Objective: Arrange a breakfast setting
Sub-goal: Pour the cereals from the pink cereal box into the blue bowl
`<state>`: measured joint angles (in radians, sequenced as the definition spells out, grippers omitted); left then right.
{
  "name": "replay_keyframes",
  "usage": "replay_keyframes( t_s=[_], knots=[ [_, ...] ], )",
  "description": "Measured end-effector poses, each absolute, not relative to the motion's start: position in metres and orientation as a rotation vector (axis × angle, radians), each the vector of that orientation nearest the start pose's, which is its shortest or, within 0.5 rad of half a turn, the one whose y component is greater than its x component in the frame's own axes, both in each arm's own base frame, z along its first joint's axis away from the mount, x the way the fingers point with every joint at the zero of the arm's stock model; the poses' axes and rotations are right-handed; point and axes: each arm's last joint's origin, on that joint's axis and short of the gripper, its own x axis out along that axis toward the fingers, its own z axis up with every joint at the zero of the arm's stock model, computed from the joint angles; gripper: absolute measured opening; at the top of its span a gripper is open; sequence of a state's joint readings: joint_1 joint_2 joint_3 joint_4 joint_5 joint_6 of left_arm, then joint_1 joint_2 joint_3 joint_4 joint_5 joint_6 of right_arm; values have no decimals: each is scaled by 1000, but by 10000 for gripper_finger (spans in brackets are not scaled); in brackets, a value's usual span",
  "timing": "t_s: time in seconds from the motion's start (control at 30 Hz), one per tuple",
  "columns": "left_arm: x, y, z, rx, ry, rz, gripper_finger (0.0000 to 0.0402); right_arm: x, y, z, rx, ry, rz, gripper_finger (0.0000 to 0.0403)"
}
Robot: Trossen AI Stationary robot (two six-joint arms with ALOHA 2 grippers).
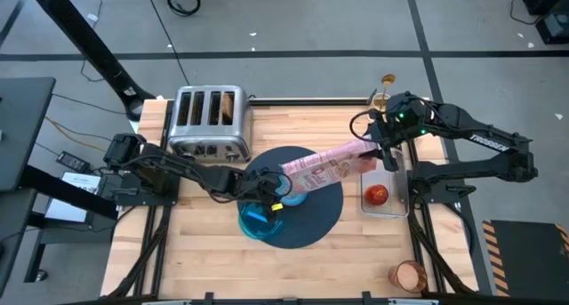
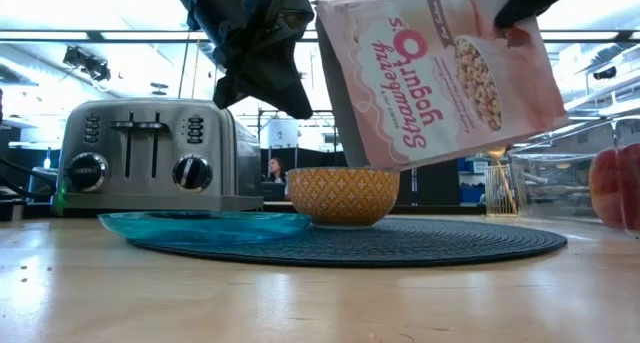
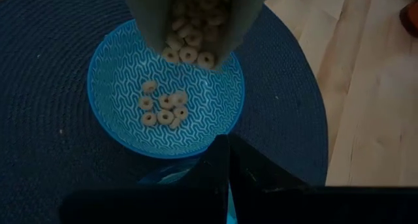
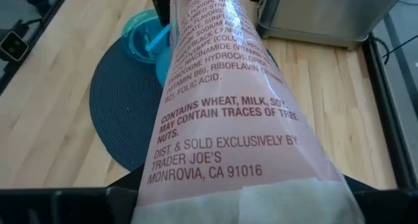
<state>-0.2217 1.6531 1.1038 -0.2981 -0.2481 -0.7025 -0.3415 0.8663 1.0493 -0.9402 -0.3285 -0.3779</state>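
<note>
Pouring step: right gripper [image 1: 384,151] is clamped on the bottom end of a pink cereal bag [image 1: 324,167], tilted mouth-down, its mouth just above the small blue bowl [image 3: 166,93]. Left gripper [image 1: 267,191] hangs right over that bowl, fingers [image 3: 225,172] pressed together, nothing between them. A few cereal rings [image 3: 163,108] lie in the bowl, more sit at the bag's mouth. Bowl sits on the dark round mat [image 1: 316,220], with the teal plate [image 2: 200,226] beside it. Red fruit [image 1: 377,195] lies apart from both grippers. Next probably needs more tilt or a shake, then lifting the bag upright without spilling.
</note>
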Motion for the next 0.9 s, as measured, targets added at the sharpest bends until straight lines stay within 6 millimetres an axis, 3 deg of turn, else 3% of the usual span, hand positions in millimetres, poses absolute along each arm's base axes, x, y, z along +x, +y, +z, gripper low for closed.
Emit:
replay_keyframes(
  t_s=[0.9],
  knots=[
    [338,-65,219,-512,797,278,6,159,-41,357,-174,752,142,189]
  ],
)
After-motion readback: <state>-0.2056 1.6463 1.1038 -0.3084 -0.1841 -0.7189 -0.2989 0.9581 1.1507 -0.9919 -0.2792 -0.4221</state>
